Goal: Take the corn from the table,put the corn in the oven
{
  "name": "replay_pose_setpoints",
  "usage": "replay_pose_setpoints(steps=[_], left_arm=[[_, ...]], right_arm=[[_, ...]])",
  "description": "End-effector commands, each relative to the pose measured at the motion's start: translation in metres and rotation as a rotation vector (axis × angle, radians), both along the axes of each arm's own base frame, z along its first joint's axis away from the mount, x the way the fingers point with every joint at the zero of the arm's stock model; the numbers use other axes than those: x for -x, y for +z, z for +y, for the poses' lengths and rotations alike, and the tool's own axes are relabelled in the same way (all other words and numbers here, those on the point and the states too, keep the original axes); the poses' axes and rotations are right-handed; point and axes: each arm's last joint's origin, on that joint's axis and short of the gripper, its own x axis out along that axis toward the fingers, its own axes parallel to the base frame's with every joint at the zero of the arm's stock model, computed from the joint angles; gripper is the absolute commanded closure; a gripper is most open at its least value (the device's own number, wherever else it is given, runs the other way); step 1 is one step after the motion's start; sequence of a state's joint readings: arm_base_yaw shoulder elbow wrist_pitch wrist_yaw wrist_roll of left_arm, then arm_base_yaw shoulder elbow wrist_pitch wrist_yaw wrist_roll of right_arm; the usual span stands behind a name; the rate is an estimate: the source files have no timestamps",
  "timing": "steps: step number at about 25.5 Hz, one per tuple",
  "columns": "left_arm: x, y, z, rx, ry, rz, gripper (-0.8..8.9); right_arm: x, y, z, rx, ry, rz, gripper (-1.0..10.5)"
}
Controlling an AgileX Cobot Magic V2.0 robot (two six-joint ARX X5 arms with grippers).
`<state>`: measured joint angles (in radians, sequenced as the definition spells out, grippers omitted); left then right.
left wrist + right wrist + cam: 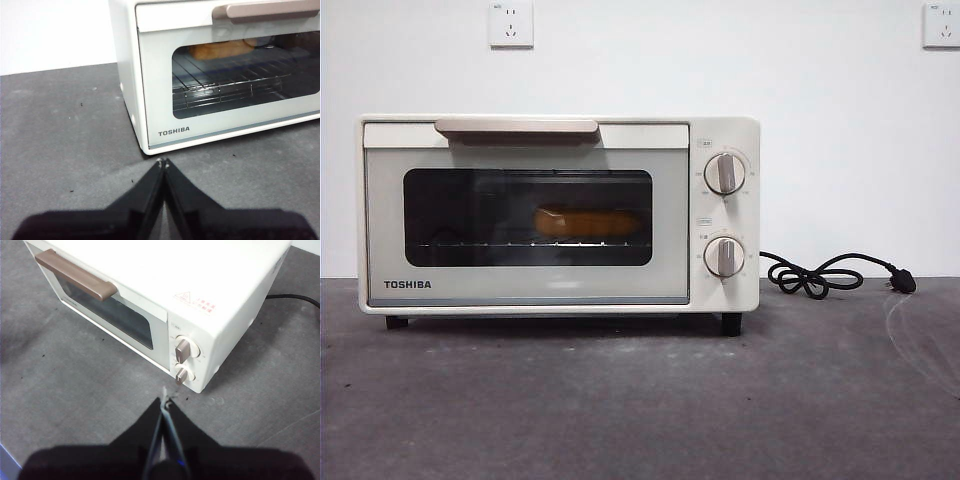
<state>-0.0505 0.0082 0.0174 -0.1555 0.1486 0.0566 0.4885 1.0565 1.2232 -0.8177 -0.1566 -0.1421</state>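
Note:
The corn (587,222) lies on the wire rack inside the oven (530,285), seen through the dark glass of the closed door; the left wrist view shows the corn (220,49) at the back of the rack. The cream oven (150,75) stands on the dark grey table (620,400). My left gripper (163,162) is shut with nothing in it, low over the table in front of the oven's left corner. Higher up, off the knob-side front corner of the oven (165,270), my right gripper (165,402) is also shut and holds nothing. Neither arm shows in the front view.
The oven's black cord and plug (830,275) lie coiled on the table to the right of the oven. A white wall with two sockets stands behind. Two round knobs (724,215) sit on the oven's right panel.

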Motion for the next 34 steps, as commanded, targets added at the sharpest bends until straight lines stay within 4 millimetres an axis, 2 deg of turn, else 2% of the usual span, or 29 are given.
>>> replay_pose_setpoints(steps=[1, 27, 29, 34], left_arm=[[0.000, -0.001, 0.000, -0.011, 0.002, -0.002, 8.17], [-0.003, -0.006, 0.000, -0.014, 0.001, 0.058, 8.17], [-0.003, -0.007, 0.000, -0.014, 0.001, 0.063, 8.17], [-0.004, -0.007, 0.000, -0.015, 0.001, 0.073, 8.17]], right_arm=[[-0.001, 0.001, 0.000, -0.007, -0.006, -0.001, 9.6], [-0.001, 0.000, 0.000, -0.006, -0.005, -0.001, 9.6], [-0.001, 0.000, 0.000, 0.039, 0.008, -0.029, 9.6], [-0.011, 0.001, -0.020, 0.113, -0.155, -0.081, 9.6]])
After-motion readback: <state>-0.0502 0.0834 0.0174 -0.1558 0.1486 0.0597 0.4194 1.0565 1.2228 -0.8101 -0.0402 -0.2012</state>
